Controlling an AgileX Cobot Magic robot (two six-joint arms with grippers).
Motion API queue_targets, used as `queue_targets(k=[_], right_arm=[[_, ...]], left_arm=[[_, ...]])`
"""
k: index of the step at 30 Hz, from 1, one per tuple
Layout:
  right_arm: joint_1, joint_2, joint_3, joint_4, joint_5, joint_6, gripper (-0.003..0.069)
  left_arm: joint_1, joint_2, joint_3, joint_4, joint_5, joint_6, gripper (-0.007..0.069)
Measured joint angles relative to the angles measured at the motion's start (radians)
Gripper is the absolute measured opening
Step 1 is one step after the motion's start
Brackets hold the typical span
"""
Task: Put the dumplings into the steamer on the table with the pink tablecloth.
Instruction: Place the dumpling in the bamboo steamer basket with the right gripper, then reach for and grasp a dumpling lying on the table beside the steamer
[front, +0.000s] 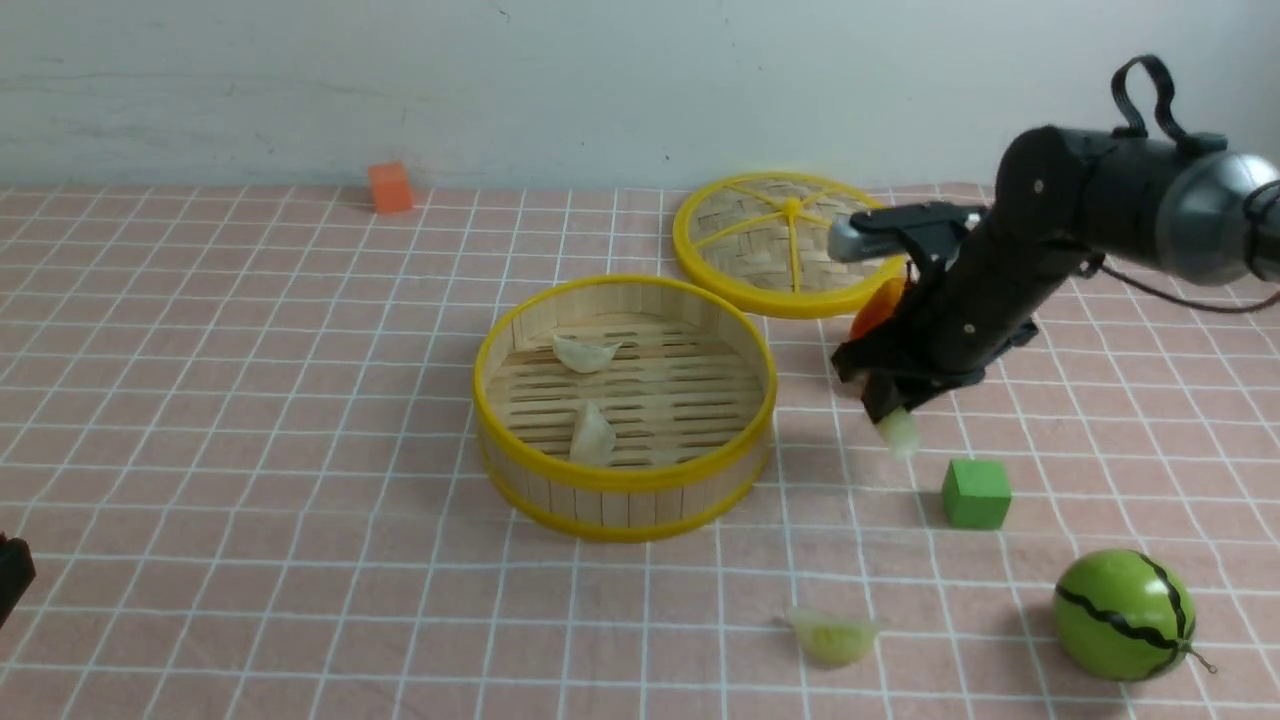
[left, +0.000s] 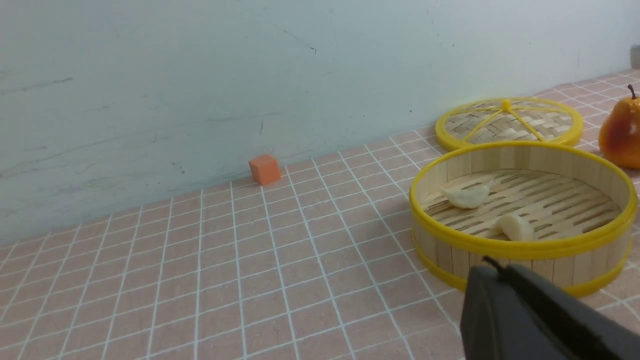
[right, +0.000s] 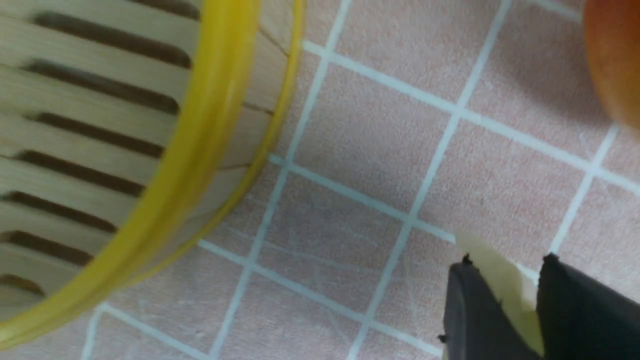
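The steamer stands mid-table on the pink tablecloth. Two cream-white dumplings lie in it, one at the back and one at the front; both show in the left wrist view. My right gripper is shut on a pale green dumpling and holds it above the cloth, right of the steamer; the right wrist view shows it between the fingers. Another pale green dumpling lies on the cloth in front. My left gripper is shut and empty, left of the steamer.
The woven steamer lid lies behind the steamer. An orange pear sits behind my right gripper. A green cube and a toy watermelon are at the front right. An orange cube sits by the wall.
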Motion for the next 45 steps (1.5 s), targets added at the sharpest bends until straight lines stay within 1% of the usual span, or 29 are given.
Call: queue_targets(k=[2,4,8,9,10,11,13,16,17,18,19,21,22,23,24,25,26,28,30,31,32,34,36,37,38,40,41,42,45], right_arm=[[0.020,-0.017,-0.050,0.015,0.016,-0.005,0.0167],[0.073,-0.026,-0.129,0.055,-0.017,-0.043,0.0167],[0.162,0.018,-0.185,0.122,-0.160,-0.163,0.0167],[0.167,0.023,-0.186,0.124,-0.169,-0.170,0.0166],[0.193,0.061,-0.190,0.131,-0.245,-0.209,0.0164],[0.207,0.101,-0.191,0.131,-0.286,-0.234,0.0164],[0.217,0.167,-0.191,0.130,-0.339,-0.256,0.0164],[0.215,0.215,-0.189,0.130,-0.365,-0.261,0.0178],[0.214,0.214,-0.189,0.132,-0.374,-0.262,0.0220],[0.214,0.211,-0.189,0.131,-0.374,-0.264,0.0237],[0.212,0.197,-0.191,0.131,-0.357,-0.265,0.0328],[0.212,0.162,-0.196,0.131,-0.307,-0.265,0.0435],[0.212,0.156,-0.197,0.131,-0.301,-0.265,0.0445],[0.212,0.097,-0.217,0.125,-0.226,-0.265,0.0524],[0.212,0.064,-0.229,0.118,-0.190,-0.265,0.0552],[0.212,0.055,-0.232,0.118,-0.180,-0.265,0.0557],[0.212,-0.031,-0.254,0.094,-0.095,-0.265,0.0592],[0.212,-0.113,-0.265,0.059,0.007,-0.225,0.0599],[0.212,-0.176,-0.260,0.027,0.151,-0.139,0.0585],[0.212,-0.180,-0.258,0.020,0.181,-0.130,0.0583],[0.212,-0.202,-0.220,0.009,0.273,-0.064,0.0562],[0.215,-0.203,-0.106,0.001,0.330,-0.034,0.0530],[0.220,-0.202,-0.036,0.001,0.337,-0.034,0.0515],[0.236,-0.200,0.082,-0.002,0.342,-0.051,0.0496],[0.250,-0.200,0.151,-0.004,0.340,-0.071,0.0485],[0.275,-0.200,0.251,-0.004,0.299,-0.123,0.0472],[0.279,-0.200,0.269,-0.004,0.282,-0.130,0.0470],[0.290,-0.199,0.324,-0.001,0.209,-0.189,0.0465],[0.295,-0.185,0.406,0.002,0.078,-0.316,0.0461]], left_arm=[[0.000,0.000,0.000,0.000,-0.009,0.000,0.0007],[0.000,0.000,0.001,0.000,-0.022,0.000,0.0011],[0.000,0.000,0.001,0.000,-0.046,0.000,0.0011],[0.000,0.000,0.001,0.000,-0.046,0.000,0.0011],[0.000,0.000,0.001,0.000,-0.048,0.000,0.0014],[0.000,0.000,0.001,0.000,-0.048,0.000,0.0015],[0.000,0.000,0.001,0.000,-0.048,0.000,0.0016],[0.000,0.000,0.002,0.000,-0.048,0.000,0.0017],[0.000,0.000,0.003,0.000,-0.047,0.000,0.0017],[0.000,0.000,0.003,0.000,-0.047,0.000,0.0017],[0.000,0.000,0.003,0.000,-0.047,0.000,0.0017],[0.000,0.000,0.003,0.000,-0.047,0.000,0.0017],[0.000,0.000,0.003,0.000,-0.047,0.000,0.0017],[0.000,0.000,0.003,0.000,-0.047,0.000,0.0017],[0.000,0.000,0.003,-0.001,-0.047,0.000,0.0017],[0.000,0.000,0.003,-0.001,-0.047,0.000,0.0017],[0.000,0.000,0.003,-0.005,-0.047,0.000,0.0017],[0.000,0.000,0.003,-0.007,-0.048,0.000,0.0020],[0.000,0.000,0.003,-0.007,-0.050,0.000,0.0021],[0.000,0.000,0.003,-0.007,-0.052,0.000,0.0021],[0.000,0.000,0.003,-0.009,-0.058,0.000,0.0021],[0.000,0.000,0.003,-0.021,-0.063,0.000,0.0023],[0.000,0.000,0.003,-0.024,-0.063,0.000,0.0025],[0.000,0.000,0.003,-0.034,-0.063,0.000,0.0027],[0.000,0.000,0.003,-0.035,-0.063,0.000,0.0029],[0.000,0.000,0.003,-0.042,-0.063,0.000,0.0029],[0.000,0.000,0.003,-0.042,-0.063,0.000,0.0029],[0.000,0.000,0.003,-0.044,-0.063,0.000,0.0030],[0.000,0.000,0.003,-0.046,-0.063,0.000,0.0035]])
